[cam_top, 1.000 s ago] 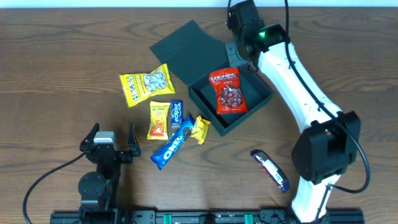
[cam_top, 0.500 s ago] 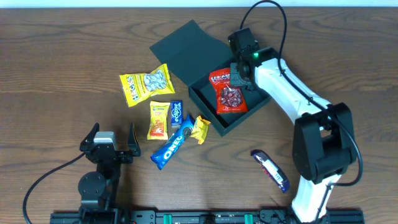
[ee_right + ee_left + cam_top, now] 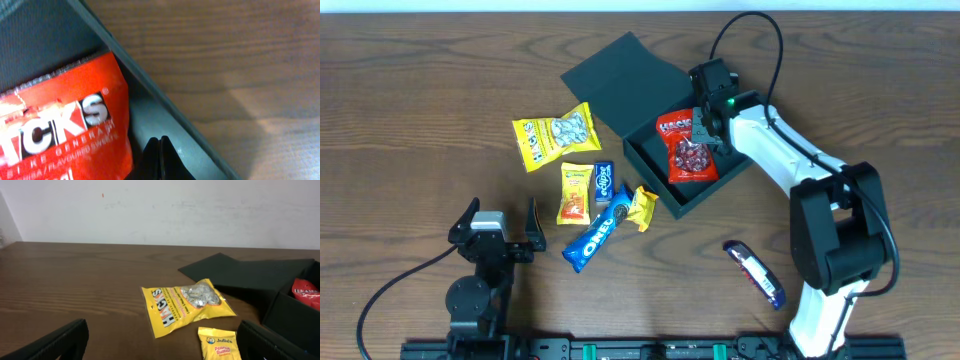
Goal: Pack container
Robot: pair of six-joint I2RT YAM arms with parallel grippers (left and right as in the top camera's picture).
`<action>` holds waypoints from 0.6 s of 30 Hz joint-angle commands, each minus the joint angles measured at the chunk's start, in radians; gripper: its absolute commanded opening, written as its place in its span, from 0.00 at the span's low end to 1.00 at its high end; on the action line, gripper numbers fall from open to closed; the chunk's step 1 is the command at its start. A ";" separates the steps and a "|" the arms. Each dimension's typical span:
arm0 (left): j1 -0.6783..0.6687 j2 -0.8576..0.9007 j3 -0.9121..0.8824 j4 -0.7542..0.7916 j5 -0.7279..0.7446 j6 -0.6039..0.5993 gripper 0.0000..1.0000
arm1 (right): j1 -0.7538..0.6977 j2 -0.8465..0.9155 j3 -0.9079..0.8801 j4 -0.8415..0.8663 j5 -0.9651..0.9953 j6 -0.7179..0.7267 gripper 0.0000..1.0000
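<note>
The container point(image 3: 650, 170) is a dark box lying open at the table's middle, with its lid flap point(image 3: 620, 75) spread out behind it. A red Hacks packet point(image 3: 685, 147) lies inside. My right gripper point(image 3: 704, 130) is shut and empty, with its tips down in the box beside the packet's right edge. In the right wrist view the shut fingertips point(image 3: 160, 160) rest between the red packet point(image 3: 65, 125) and the container wall point(image 3: 165, 107). My left gripper point(image 3: 501, 207) stands open at the front left, holding nothing. Its fingers point(image 3: 60, 340) frame bare table.
Left of the box lie a yellow Hacks packet point(image 3: 555, 135), a Julie's packet point(image 3: 576, 192), a small blue packet point(image 3: 604, 183), an Oreo pack point(image 3: 595, 235) and a small yellow packet point(image 3: 642, 208). A dark blue bar point(image 3: 755, 272) lies at the front right.
My right gripper has come from behind the box's far corner down into the box, beside the red packet. The left arm has not moved.
</note>
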 commanded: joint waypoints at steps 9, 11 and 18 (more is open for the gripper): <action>-0.002 -0.006 -0.017 -0.044 -0.010 -0.004 0.95 | -0.007 0.067 -0.009 0.124 -0.127 0.019 0.01; -0.002 -0.006 -0.017 -0.043 -0.011 -0.004 0.95 | -0.007 0.067 -0.009 0.131 -0.175 0.019 0.01; -0.002 -0.006 -0.017 -0.043 -0.011 -0.004 0.95 | -0.007 0.067 -0.009 0.148 -0.273 0.016 0.01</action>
